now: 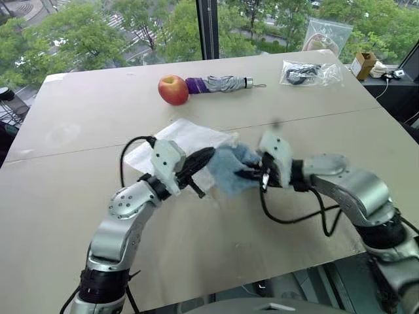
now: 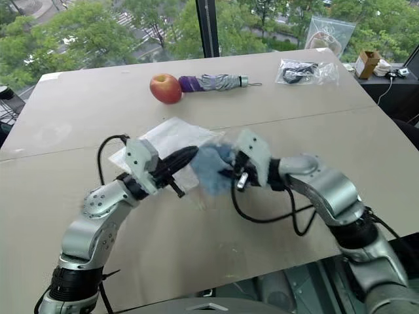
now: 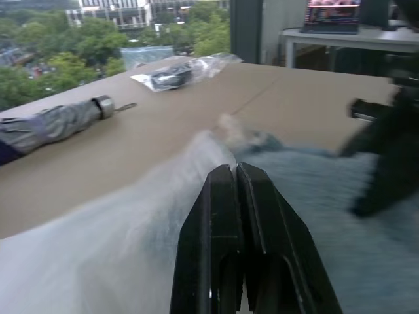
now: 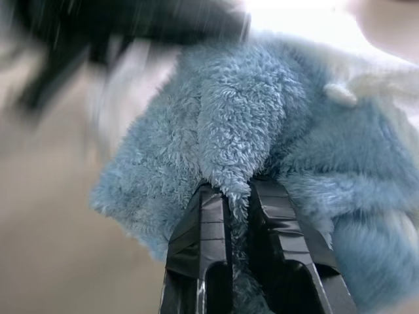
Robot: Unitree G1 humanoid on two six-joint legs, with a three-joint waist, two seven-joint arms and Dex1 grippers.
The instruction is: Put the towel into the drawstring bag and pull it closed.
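Gripping a fold of the towel (image 4: pixel 222 131), the right hand (image 1: pixel 256 175) has its fingers pinched nearly together on the blue pile and carries it just above the table (image 1: pixel 78 196), centre-near. The left hand (image 1: pixel 200 160), fingers fully closed, pinches the near-right edge of the drawstring bag (image 1: pixel 190 136), whose white fabric trails away to the far left, partly lying on the table. Key relation: towel sits immediately right of the bag edge, touching or nearly so; the hands face each other, tips close. Bag's long axis runs near-right to far-left, so insertion should go leftward and away. Whether the mouth is open cannot be told. Apple (image 1: pixel 173 89), folded umbrella (image 1: pixel 219 84) and clear plastic bag w/ black item (image 1: pixel 308 73) lie far off, well apart.
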